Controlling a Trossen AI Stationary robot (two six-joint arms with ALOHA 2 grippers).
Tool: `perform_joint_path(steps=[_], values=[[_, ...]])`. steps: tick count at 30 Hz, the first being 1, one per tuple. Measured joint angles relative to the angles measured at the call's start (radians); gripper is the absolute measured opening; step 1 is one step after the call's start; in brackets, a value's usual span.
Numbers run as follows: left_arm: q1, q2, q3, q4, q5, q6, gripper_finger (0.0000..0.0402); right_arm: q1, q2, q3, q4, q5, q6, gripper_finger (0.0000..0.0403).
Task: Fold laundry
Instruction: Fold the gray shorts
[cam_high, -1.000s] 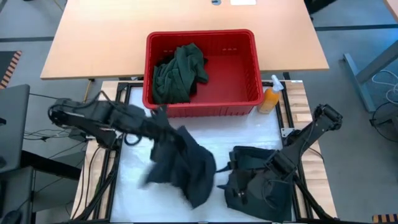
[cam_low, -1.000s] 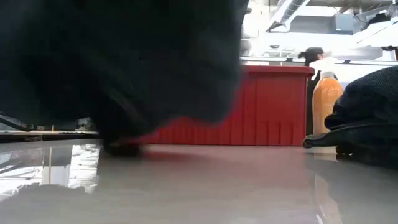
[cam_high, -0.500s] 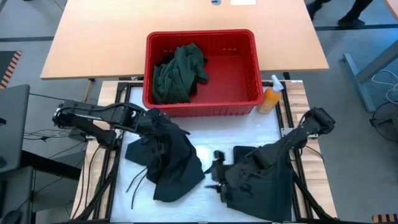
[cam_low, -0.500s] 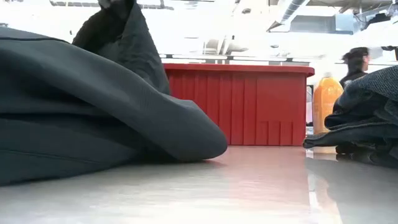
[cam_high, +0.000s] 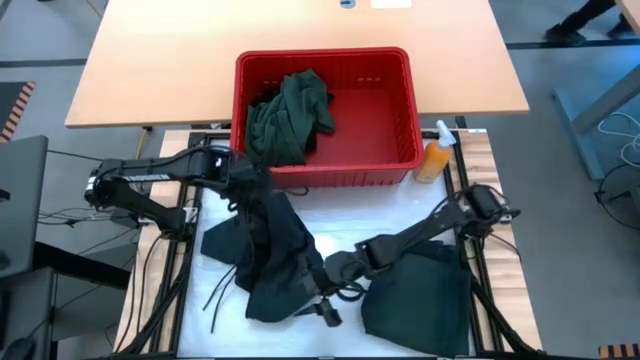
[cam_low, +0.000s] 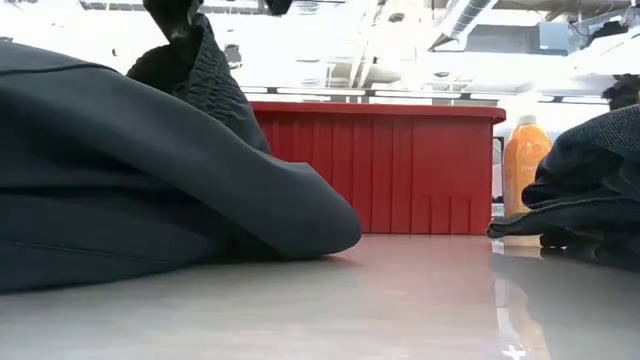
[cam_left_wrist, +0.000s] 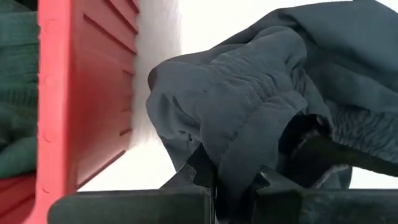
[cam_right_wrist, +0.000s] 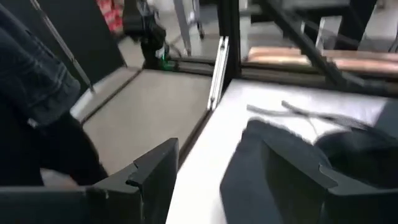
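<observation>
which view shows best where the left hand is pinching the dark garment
The left wrist view: the left hand is shut on a bunched, ribbed edge of the dark garment, seen close up. The high view shows the garment hanging from that hand beside the red basket. The low view shows its bulk and the fingertips at its raised top; the right wrist view only one edge.

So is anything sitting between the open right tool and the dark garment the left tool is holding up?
Nothing visible. The right tool hangs open at the dark garment's lower edge; the left tool is shut on its top.
</observation>
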Motion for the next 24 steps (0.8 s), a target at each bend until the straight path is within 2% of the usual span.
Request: perform_joint_path(steps=[7,14,17,20,24], values=[[0.101,0.000,0.000,0.000,0.066,0.138,0.0005,-0.001,0.123,0.003,0.015,0.177,-0.003,0.0254],[0.185,0.000,0.000,0.039,0.169,0.212,0.0005,0.028,0.223,0.003,0.026,0.468,0.062,0.0254],[0.200,0.000,0.000,0.048,0.193,0.236,0.0005,0.031,0.261,0.004,0.028,0.482,0.149,0.0242],[0.208,0.000,0.000,0.064,0.224,0.247,0.0005,0.031,0.279,0.024,0.018,0.427,0.225,0.0194],[0.212,0.000,0.000,0.080,0.288,0.261,0.0005,0.024,0.249,0.050,-0.055,0.398,0.232,0.0071]])
